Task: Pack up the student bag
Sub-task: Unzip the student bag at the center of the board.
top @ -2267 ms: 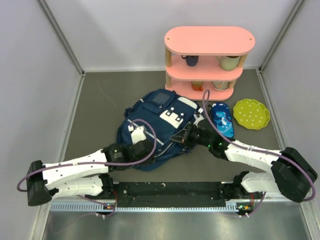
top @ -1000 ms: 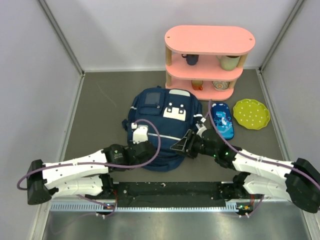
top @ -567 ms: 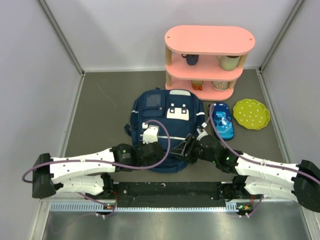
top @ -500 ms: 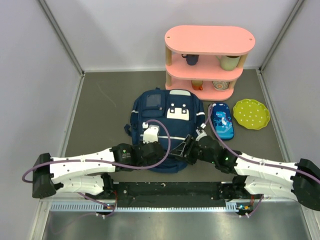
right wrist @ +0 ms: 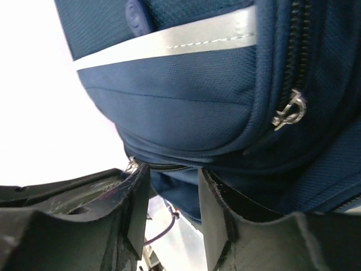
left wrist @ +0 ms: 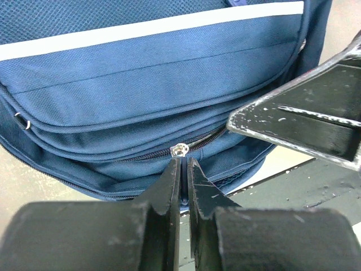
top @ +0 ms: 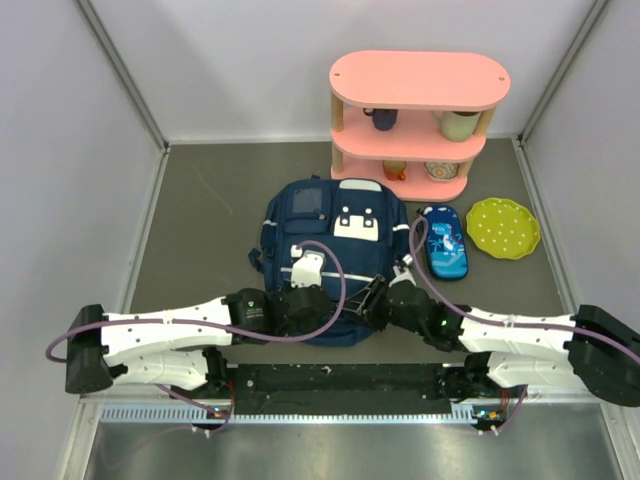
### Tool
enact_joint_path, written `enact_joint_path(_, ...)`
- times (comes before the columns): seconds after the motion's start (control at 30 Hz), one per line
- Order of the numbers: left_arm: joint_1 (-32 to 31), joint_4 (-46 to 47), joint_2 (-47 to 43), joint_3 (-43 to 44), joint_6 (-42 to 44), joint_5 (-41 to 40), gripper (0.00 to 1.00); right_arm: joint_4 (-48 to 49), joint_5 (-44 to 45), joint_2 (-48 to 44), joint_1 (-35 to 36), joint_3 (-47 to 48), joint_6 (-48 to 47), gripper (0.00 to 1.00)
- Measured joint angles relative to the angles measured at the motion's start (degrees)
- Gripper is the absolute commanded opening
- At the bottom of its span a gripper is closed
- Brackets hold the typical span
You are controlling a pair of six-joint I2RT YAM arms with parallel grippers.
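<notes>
The student bag (top: 335, 250) has swung square and both your arms have closed in on its near edge. It lies flat mid-table (top: 220, 200), in front of the pink shelf (top: 420, 80). Your left gripper (left wrist: 181, 164) is pinched on the zipper pull (left wrist: 178, 151) there. Your right gripper (right wrist: 169, 175) has its jaws apart, with the bag's near edge between them.
</notes>
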Motion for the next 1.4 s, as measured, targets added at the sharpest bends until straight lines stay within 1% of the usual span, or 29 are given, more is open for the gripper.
enact_joint_path(0.03, -0.17, 0.31, 0.0, 0.0, 0.04, -0.09, 0.0, 0.81, 0.9, 0.52, 0.04, -0.5, 0.52, 0.3)
enact_joint_path(0.13, -0.7, 0.85, -0.02, -0.02, 0.09, -0.55, 0.0, 2.54, 3.39, 1.95, 0.44, -1.33, 1.44, 0.24)
enact_joint_path(0.17, -0.87, 1.01, -0.07, -0.11, 0.07, -0.83, 0.0, 2.8, 4.15, 2.38, 0.59, -1.33, 1.55, 0.19)
enact_joint_path(0.2, -0.98, 1.22, -0.2, -0.31, 0.04, -1.05, 0.0, 3.08, 4.98, 2.73, 0.76, -1.33, 1.57, 0.13)
enact_joint_path(0.23, -1.05, 1.49, -0.39, -0.59, 0.04, -1.22, 0.0, 3.45, 5.79, 3.08, 0.81, -1.33, 1.6, 0.02)
enact_joint_path(0.27, -1.09, 1.88, -0.68, -1.03, 0.02, -1.33, 0.0, 3.82, 6.45, 3.32, 0.87, -1.33, 1.57, 0.0)
enact_joint_path(0.43, -1.33, 3.72, -2.91, -3.06, -0.5, -1.73, 0.0, 4.44, 9.25, 3.28, 1.22, -1.66, 1.44, 0.0)
enact_joint_path(0.53, -1.42, 4.39, -4.39, -4.24, -1.6, -1.92, 0.0, 4.0, 10.16, 1.66, 1.25, -1.73, 1.05, 0.0)
enact_joint_path(0.57, -1.44, 4.79, -5.01, -4.76, -1.92, -2.03, 0.0, 3.72, 10.56, 0.68, 1.2, -1.73, 0.76, 0.03)
enact_joint_path(0.6, -1.49, 5.14, -5.6, -5.25, -2.23, -2.12, 0.0, 3.54, 10.73, 0.07, 1.14, -1.73, 0.42, 0.12)
enact_joint_path(0.63, -1.51, 5.46, -6.14, -5.66, -2.58, -2.16, 0.0, 3.37, 10.8, -0.59, 1.07, -1.73, 0.13, 0.25)
enact_joint_path(0.7, -1.57, 5.88, -6.78, -6.12, -3.02, -2.29, 0.0, 3.39, 10.8, -1.55, 1.01, -1.73, -0.74, 0.32)
enact_joint_path(0.73, -1.6, 5.95, -6.8, -6.12, -3.06, -2.29, 0.0, 3.43, 10.84, -1.7, 0.98, -1.73, -0.59, 0.39)
enact_joint_path(0.8, -1.66, 6.51, -6.75, -6.12, -3.02, -2.29, 0.0, 3.87, 10.69, -1.81, 0.9, -1.73, -0.61, 0.46)
enact_joint_path(0.83, -1.68, 6.69, -6.73, -6.12, -3.02, -2.27, 0.0, 4.24, 10.67, -1.68, 0.85, -1.73, -0.5, 0.51)
enact_joint_path(1.07, -1.7, 7.08, -4.55, -6.12, -2.32, -2.05, 0.0, 8.72, 10.45, 3.63, 0.72, -1.73, 1.09, 0.51)
enact_joint_path(1.17, -1.77, 7.13, -4.37, -6.12, -1.81, -2.14, 0.0, 10.6, 10.43, 6.36, 0.72, -1.73, 1.7, 0.27)
enact_joint_path(1.2, -1.79, 7.1, -4.37, -6.12, -1.64, -2.32, 0.0, 11.06, 10.45, 7.32, 0.72, -1.73, 1.9, 0.1)
enact_joint_path(1.23, -1.81, 7.08, -4.37, -6.12, -1.46, -2.51, 0.0, 11.41, 10.43, 8.28, 0.7, -1.73, 2.1, 0.05)
enact_joint_path(1.27, -1.81, 6.84, -4.37, -6.12, -1.33, -2.84, 0.0, 11.93, 10.34, 9.14, 0.7, -1.73, 2.25, 0.0)
enact_joint_path(1.4, -1.81, 6.54, -4.57, -6.14, -0.87, -3.56, 0.0, 13.77, 10.23, 10.71, 0.7, -1.68, 2.56, 0.0)
